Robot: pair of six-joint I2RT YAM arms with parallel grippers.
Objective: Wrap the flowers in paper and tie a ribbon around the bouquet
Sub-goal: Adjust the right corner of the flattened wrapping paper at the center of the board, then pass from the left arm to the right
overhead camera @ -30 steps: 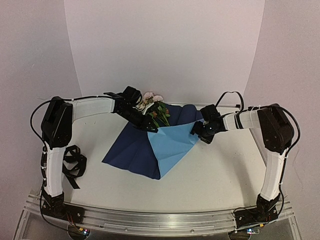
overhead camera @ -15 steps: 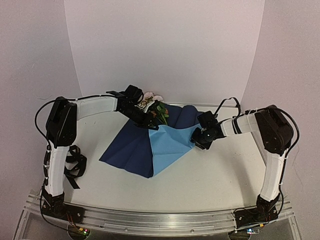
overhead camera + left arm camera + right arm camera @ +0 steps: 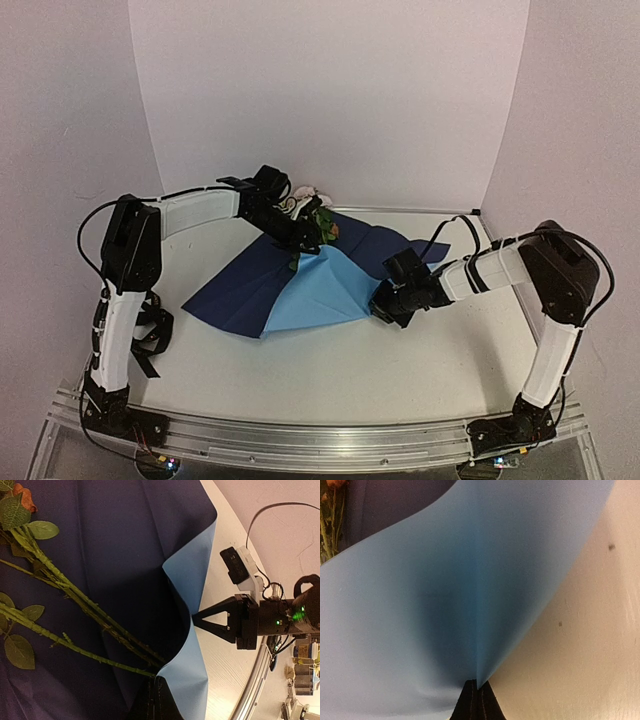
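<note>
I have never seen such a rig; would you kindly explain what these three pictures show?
Two white-and-black robot arms, the left arm and right arm, are bolted at a white table's near edge. One picture looks down from above and behind them; the others come from a camera on each wrist. On the table lie a large creased paper sheet, light blue on one face, navy on the other, a small bunch of roses with green stems on it, and a black ribbon beside the left arm. The left hand and right hand are both shut, each pinching the paper.
</note>
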